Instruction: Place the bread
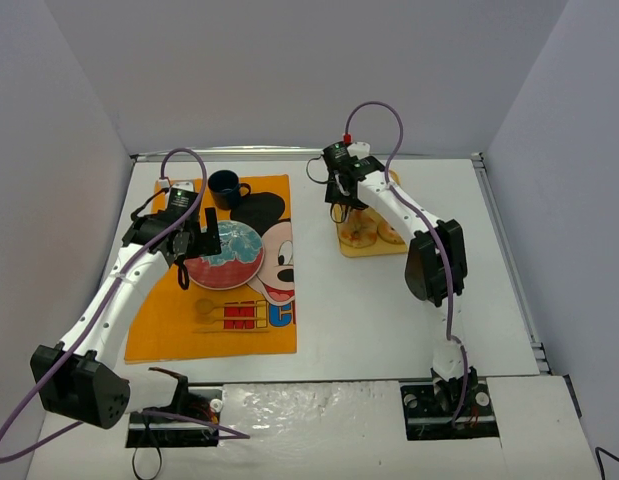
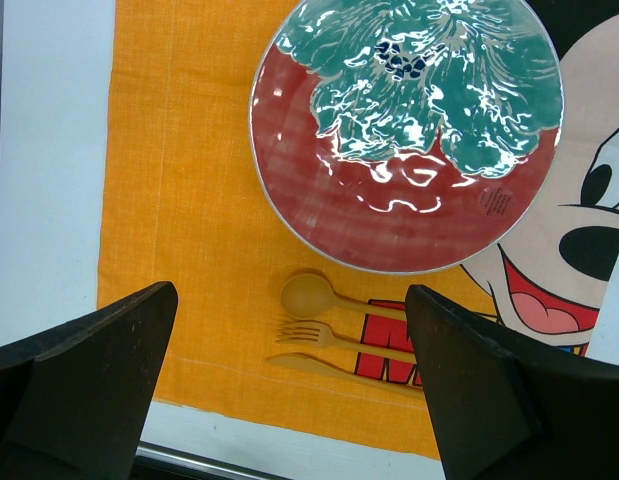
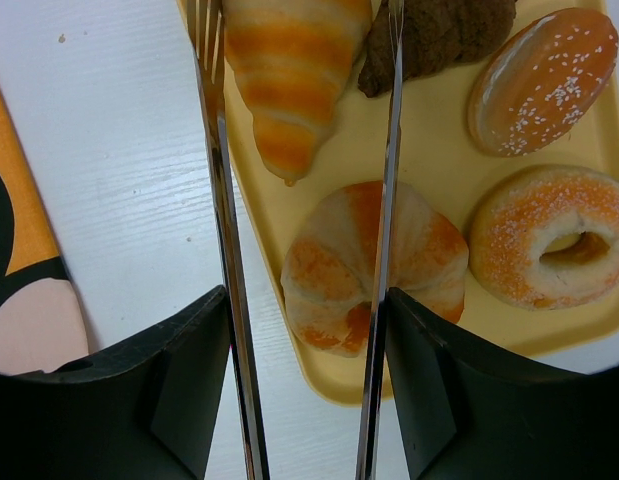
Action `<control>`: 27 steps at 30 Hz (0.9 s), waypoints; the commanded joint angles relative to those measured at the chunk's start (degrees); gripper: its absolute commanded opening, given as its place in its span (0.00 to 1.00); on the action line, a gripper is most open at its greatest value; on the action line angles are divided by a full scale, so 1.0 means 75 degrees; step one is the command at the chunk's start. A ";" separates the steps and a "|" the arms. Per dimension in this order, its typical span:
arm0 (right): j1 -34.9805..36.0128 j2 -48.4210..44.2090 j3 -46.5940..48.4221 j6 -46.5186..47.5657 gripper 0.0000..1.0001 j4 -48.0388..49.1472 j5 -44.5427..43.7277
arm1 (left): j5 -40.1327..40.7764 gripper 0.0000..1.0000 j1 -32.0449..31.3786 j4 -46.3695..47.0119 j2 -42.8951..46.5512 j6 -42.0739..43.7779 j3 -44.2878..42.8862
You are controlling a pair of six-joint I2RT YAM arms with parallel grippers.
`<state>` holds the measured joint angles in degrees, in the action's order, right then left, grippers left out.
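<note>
The bread, a golden-brown ridged croissant [image 3: 289,80], lies at the far end of a yellow tray [image 3: 444,125], between the two blades of metal tongs [image 3: 221,200]. My right gripper [image 3: 304,300] is shut on these tongs and hovers over the tray [image 1: 374,243]. The blades stand apart on either side of the croissant; their tips are out of view. A paler crescent roll [image 3: 329,265] lies nearer, partly under the right blade. The red and teal plate [image 1: 224,255] sits on the orange placemat. My left gripper [image 2: 291,295] is open and empty, above the mat just near of the plate [image 2: 319,200].
On the tray are a dark chocolate pastry [image 3: 439,35], a sesame bun [image 3: 544,80] and a ring doughnut [image 3: 554,240]. A tan spoon [image 2: 309,295], fork and knife lie on the placemat [image 2: 179,200]. A dark mug [image 1: 225,188] stands at the mat's far edge.
</note>
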<state>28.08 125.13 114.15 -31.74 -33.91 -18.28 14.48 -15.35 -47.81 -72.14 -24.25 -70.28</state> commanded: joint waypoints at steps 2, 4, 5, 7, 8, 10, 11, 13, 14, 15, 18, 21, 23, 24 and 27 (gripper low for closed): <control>-0.0064 0.0062 0.0331 0.0131 0.55 0.0092 0.0083 | 0.0120 0.97 0.0055 0.0117 0.0080 0.0034 -0.0285; -0.0054 0.0062 0.0331 0.0140 0.55 0.0101 0.0154 | 0.0120 0.97 0.0055 0.0136 0.0070 0.0034 -0.0276; -0.0042 0.0062 0.0326 0.0147 0.54 0.0113 0.0164 | 0.0115 0.97 0.0055 0.0140 0.0063 0.0029 -0.0264; -0.0028 0.0074 0.0319 0.0155 0.52 0.0127 0.0176 | 0.0108 0.97 0.0055 0.0141 0.0056 0.0022 -0.0250; -0.0022 0.0087 0.0312 0.0175 0.45 0.0134 0.0183 | 0.0108 0.97 0.0055 0.0147 0.0056 0.0022 -0.0250; -0.0028 0.0085 0.0292 0.0189 0.34 0.0127 0.0188 | 0.0097 0.97 0.0055 0.0152 0.0058 0.0009 -0.0250; -0.0028 0.0082 0.0269 0.0188 0.30 0.0128 0.0188 | 0.0097 0.97 0.0055 0.0152 0.0068 -0.0001 -0.0250; -0.0018 0.0043 0.0230 0.0168 0.17 0.0137 0.0198 | 0.0097 0.97 0.0055 0.0152 0.0078 -0.0001 -0.0240; -0.0017 0.0015 0.0214 0.0160 0.12 0.0139 0.0199 | 0.0097 0.97 0.0055 0.0152 0.0085 -0.0001 -0.0233; -0.0015 -0.0016 0.0198 0.0154 0.09 0.0137 0.0193 | 0.0097 0.97 0.0055 0.0152 0.0093 -0.0001 -0.0225; 0.0016 -0.0090 0.0158 0.0170 0.01 0.0127 0.0116 | 0.0092 0.97 0.0055 0.0152 0.0107 -0.0006 -0.0203; 0.0052 -0.0234 0.0089 0.0178 0.00 0.0127 -0.0049 | 0.0074 0.97 0.0055 0.0152 0.0136 -0.0024 -0.0182; 0.0059 -0.0355 0.0058 0.0191 0.00 0.0127 -0.0108 | 0.0062 0.97 0.0049 0.0152 0.0155 -0.0036 -0.0168; 0.0065 -0.0402 0.0036 0.0180 0.00 0.0129 -0.0145 | 0.0061 0.97 0.0055 0.0152 0.0164 -0.0036 -0.0166; 0.0065 -0.0595 -0.0025 0.0153 0.00 0.0127 -0.0279 | 0.0051 0.97 0.0054 0.0162 0.0198 -0.0036 -0.0132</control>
<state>28.21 127.05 114.05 -31.14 -33.70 -16.77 14.46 -15.35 -47.81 -72.16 -24.27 -70.28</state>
